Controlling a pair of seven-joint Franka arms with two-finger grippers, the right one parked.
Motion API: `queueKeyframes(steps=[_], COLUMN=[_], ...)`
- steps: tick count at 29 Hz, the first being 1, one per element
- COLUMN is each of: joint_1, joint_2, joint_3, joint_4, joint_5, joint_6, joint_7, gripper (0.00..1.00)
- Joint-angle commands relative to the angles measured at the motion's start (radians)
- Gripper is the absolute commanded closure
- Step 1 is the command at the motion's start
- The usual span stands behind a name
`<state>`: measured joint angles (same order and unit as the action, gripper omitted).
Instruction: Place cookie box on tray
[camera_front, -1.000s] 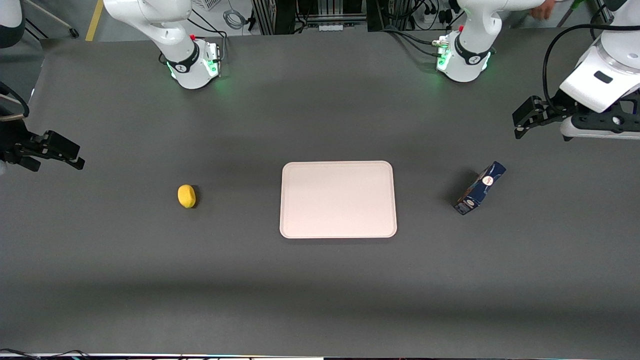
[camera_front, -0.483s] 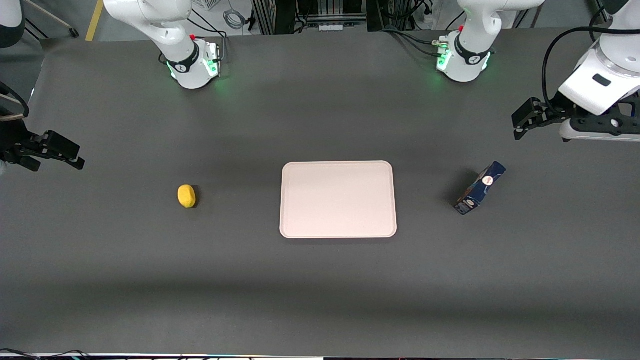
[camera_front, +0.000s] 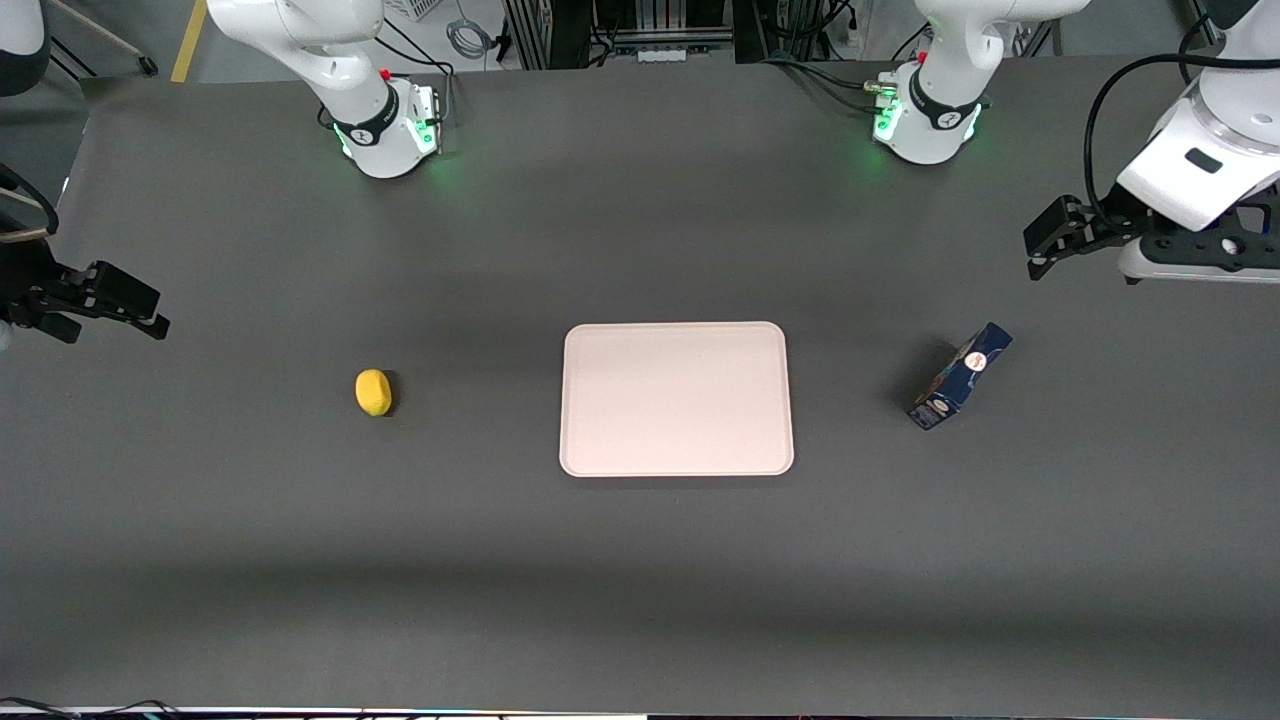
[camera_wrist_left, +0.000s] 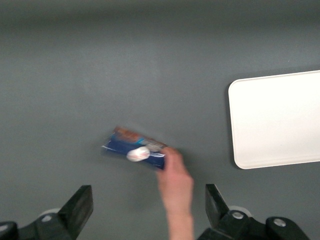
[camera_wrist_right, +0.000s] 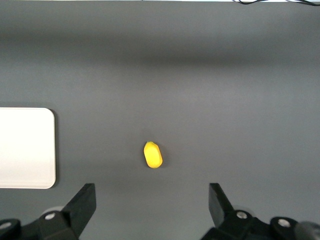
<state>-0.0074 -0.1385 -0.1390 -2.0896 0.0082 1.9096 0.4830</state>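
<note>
Table (camera_front: 640, 580): dark grey, carries all your items. Tray (camera_front: 676, 398): pale pink, flat, toward the parked arm's end from your gripper, nothing on it. Gripper (camera_front: 1040, 250): hangs above the table at the working arm's end, fingers (camera_wrist_left: 80, 205) spread wide, holding nothing. Cookie box (camera_front: 960, 376): navy, on the table, nearer the front camera than your gripper, between it and the tray; a person's hand (camera_wrist_left: 175, 185) touches it in the wrist view. Yellow lump (camera_front: 373, 391): farthest from your gripper.
</note>
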Motion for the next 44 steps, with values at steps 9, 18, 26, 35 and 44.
queueKeyframes(steps=[9,18,26,35,44], joint_1=[0.004,0.006,0.006,0.004,0.001], joint_2=[-0.043,0.019,0.105,0.174,0.22], joint_3=[0.007,0.03,0.071,0.071,0.071], joint_4=[-0.288,-0.397,-0.406,-0.415,-0.414], joint_5=[0.056,0.056,0.058,0.058,0.058], joint_6=[0.388,0.627,0.758,0.841,0.89], joint_7=[0.048,0.049,0.088,0.083,0.088], gripper=[0.0,0.0,0.0,0.0,0.0])
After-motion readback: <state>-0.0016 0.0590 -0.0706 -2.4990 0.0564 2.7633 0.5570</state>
